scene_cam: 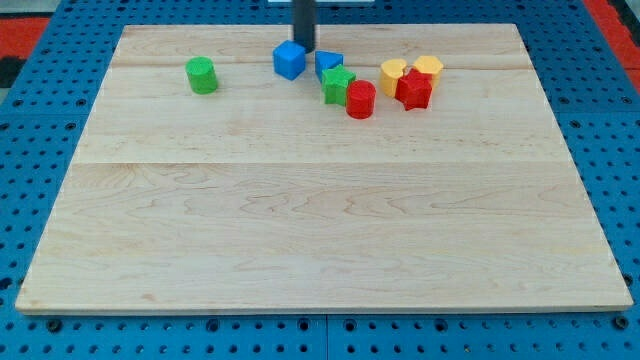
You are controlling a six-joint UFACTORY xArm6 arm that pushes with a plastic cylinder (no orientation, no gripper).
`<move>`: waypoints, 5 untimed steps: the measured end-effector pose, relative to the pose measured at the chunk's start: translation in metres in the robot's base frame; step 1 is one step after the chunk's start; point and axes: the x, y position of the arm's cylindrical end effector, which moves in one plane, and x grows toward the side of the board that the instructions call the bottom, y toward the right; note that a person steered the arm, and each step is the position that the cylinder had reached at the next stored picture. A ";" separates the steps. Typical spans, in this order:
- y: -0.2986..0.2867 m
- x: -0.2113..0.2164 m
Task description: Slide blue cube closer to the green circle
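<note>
Eight small blocks are sitting on the wooden board you are looking at, all of them gathered along the view's top. The blue cube is lying near the top edge, a little left of the middle. The green circle is standing apart from it toward the view's left and slightly lower, with bare wood showing between the two.

My tip is coming down from the view's top as a dark rod and is resting just at the cube's upper right corner; you cannot tell for sure whether it is touching the cube or only sitting right beside it. There is no hand on this arm, so nothing is being clenched or released: the rod is only standing against the block's side.

To the right of the cube you are seeing a tight cluster. A second blue block, its shape unclear, is sitting just beside the cube, with a green star pressing against its lower edge. A red cylinder is touching the star on the right. Further right, a red star-like block is sitting below two yellow blocks that are lying side by side.

The blue pegboard is surrounding the board on every side.
</note>
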 end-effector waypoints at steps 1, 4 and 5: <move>-0.019 0.018; -0.001 0.052; -0.024 0.054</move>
